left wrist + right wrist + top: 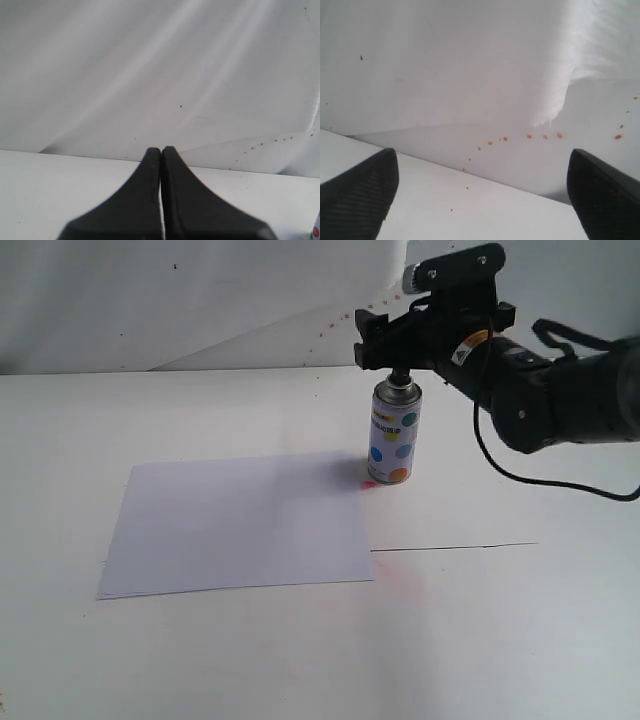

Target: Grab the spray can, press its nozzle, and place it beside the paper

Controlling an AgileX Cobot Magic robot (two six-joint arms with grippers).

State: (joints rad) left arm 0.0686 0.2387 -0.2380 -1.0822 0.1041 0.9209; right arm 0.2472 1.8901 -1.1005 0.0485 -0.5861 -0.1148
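Observation:
The spray can (395, 435) stands upright on the white table (520, 640), a white can with coloured dots and a silver shoulder. Its base is right by the far right corner of the paper (240, 525), a flat white sheet. My right gripper (368, 338) hovers just above the can's top, its body over the nozzle. In the right wrist view the right gripper (482, 170) is open wide, with only table and backdrop between the fingers; the can is out of that view. My left gripper (161, 150) is shut and empty, facing the backdrop.
A wrinkled white backdrop sheet (200, 290) hangs behind the table, with orange specks (530, 136) on it. Faint pink stains (372, 483) mark the table by the can. A black cable (500, 465) loops under the right arm. A thin seam (450, 546) crosses the table.

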